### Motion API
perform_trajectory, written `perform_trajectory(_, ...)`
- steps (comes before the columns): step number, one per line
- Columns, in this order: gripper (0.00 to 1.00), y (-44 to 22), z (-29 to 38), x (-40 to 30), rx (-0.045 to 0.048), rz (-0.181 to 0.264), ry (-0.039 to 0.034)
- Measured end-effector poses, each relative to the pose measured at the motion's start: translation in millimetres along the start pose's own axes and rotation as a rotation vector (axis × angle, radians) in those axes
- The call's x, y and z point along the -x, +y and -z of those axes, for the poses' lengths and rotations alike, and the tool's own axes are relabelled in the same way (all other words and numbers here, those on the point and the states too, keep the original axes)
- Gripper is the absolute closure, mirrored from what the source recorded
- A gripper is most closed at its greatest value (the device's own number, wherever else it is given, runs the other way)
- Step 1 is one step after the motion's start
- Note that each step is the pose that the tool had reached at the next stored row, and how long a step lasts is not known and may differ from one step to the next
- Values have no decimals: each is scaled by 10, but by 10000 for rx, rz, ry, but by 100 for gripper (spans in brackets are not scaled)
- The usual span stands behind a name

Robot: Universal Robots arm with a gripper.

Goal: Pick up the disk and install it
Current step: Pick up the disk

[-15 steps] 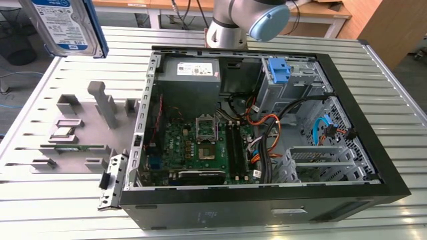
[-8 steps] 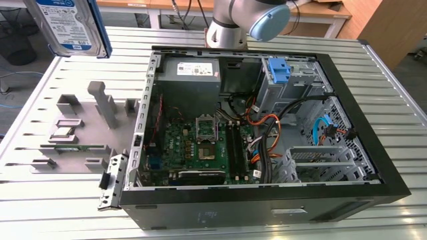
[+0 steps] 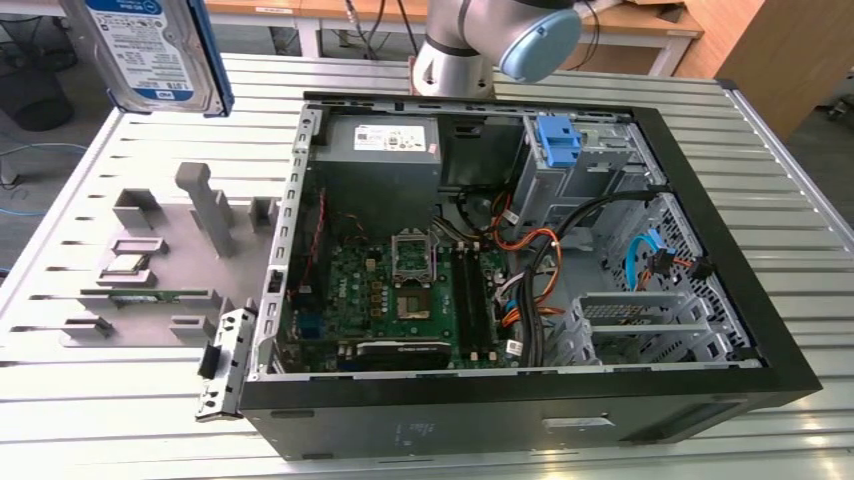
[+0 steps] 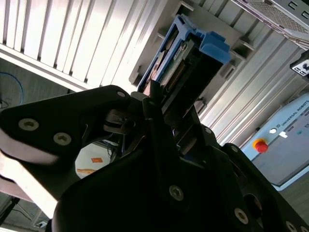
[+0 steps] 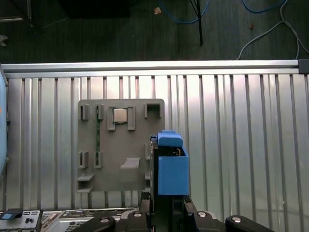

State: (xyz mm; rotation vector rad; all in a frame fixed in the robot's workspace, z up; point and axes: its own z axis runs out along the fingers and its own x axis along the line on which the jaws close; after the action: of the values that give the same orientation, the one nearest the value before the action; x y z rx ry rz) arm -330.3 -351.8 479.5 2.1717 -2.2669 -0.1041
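The disk (image 3: 147,50), a silver-grey drive with a white-and-blue label in a blue bracket, hangs in the air at the exterior view's upper left, above the table's far corner. In both wrist views my gripper (image 4: 159,99) (image 5: 166,205) is shut on the disk (image 4: 186,55) (image 5: 172,169), with the black fingers clamped on its sides and its blue-bracketed end sticking out past them. The open computer case (image 3: 747,330) lies on the table to the exterior view's right of the disk.
A grey fixture plate (image 3: 214,215) (image 5: 120,164) lies below the held disk. It carries a green circuit strip (image 3: 147,295) and a small square chip (image 5: 124,116). Inside the case are a blue bracket (image 3: 558,140), cables and a motherboard (image 3: 400,290). The arm's base (image 3: 454,60) stands behind the case.
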Motion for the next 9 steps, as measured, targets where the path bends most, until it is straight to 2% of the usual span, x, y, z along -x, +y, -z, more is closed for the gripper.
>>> perform_trajectory(9,65,-20,9,1,-1,0,-1)
